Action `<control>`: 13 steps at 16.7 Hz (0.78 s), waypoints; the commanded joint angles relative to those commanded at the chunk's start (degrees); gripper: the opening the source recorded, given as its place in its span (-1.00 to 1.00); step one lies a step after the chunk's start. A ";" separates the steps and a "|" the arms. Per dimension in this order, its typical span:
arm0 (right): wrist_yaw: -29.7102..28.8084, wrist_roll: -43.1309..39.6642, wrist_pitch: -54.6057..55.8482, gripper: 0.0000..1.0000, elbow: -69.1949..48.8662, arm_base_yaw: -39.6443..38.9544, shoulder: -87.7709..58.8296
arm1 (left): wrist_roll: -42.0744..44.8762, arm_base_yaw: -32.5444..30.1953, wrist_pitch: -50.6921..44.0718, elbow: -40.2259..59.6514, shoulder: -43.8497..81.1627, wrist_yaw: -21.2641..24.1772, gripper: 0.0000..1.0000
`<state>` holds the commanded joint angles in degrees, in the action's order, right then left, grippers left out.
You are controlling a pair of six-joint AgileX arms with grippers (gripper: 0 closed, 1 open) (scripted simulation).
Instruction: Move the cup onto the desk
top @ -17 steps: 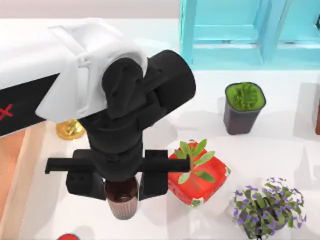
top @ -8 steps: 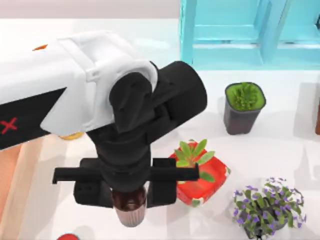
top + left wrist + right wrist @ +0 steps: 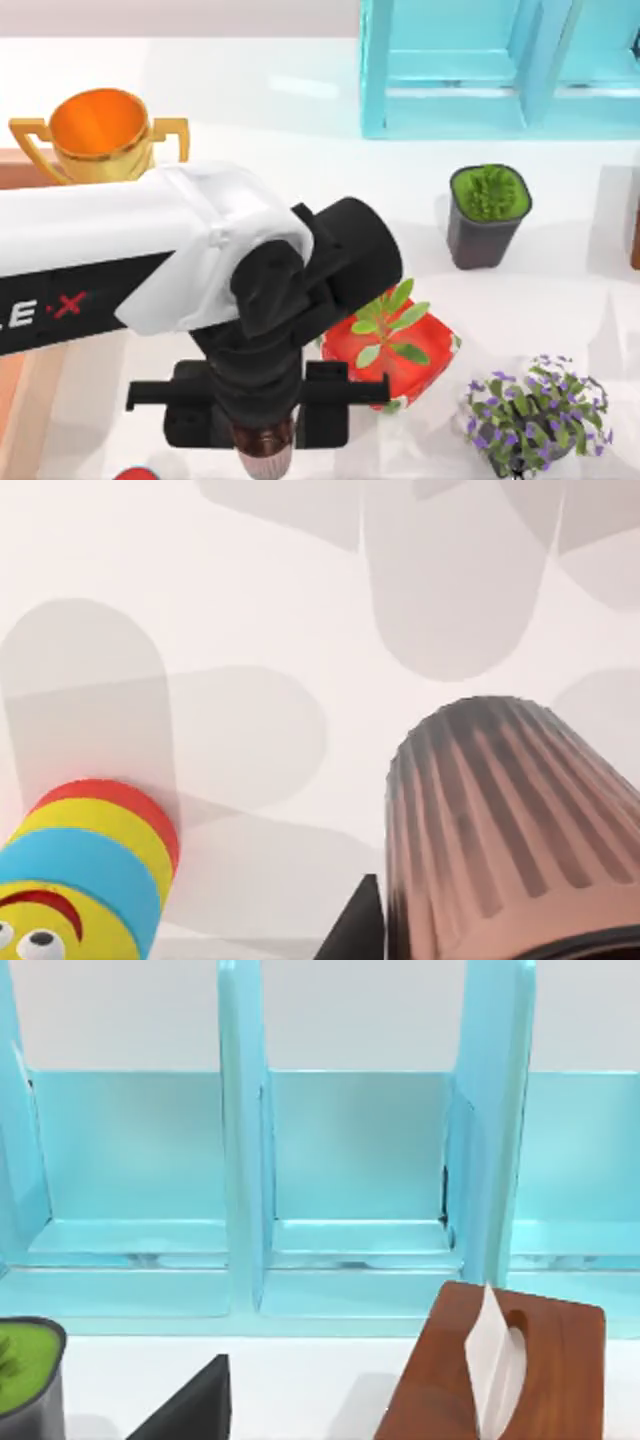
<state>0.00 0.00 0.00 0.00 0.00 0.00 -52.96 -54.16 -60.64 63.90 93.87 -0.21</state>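
Cup, small, dark brown and ribbed, paling to pink at its base (image 3: 262, 452), sits between the closed jaws of my left gripper (image 3: 262, 440), above the glossy white desk (image 3: 250, 100) near its front edge; I cannot tell whether it touches the surface. Beside it stands a red square plant pot (image 3: 395, 350). A gold two-handled trophy (image 3: 98, 130) is at the far left. In my left wrist view a striped toy (image 3: 85, 880) stands near the cup.
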 joint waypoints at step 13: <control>0.00 0.00 0.00 1.00 0.00 0.00 0.00 | 0.00 0.00 0.01 -0.01 0.00 0.00 0.51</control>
<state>0.00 0.00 0.00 0.00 0.00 0.00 -52.96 -54.16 -60.63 63.90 93.87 -0.21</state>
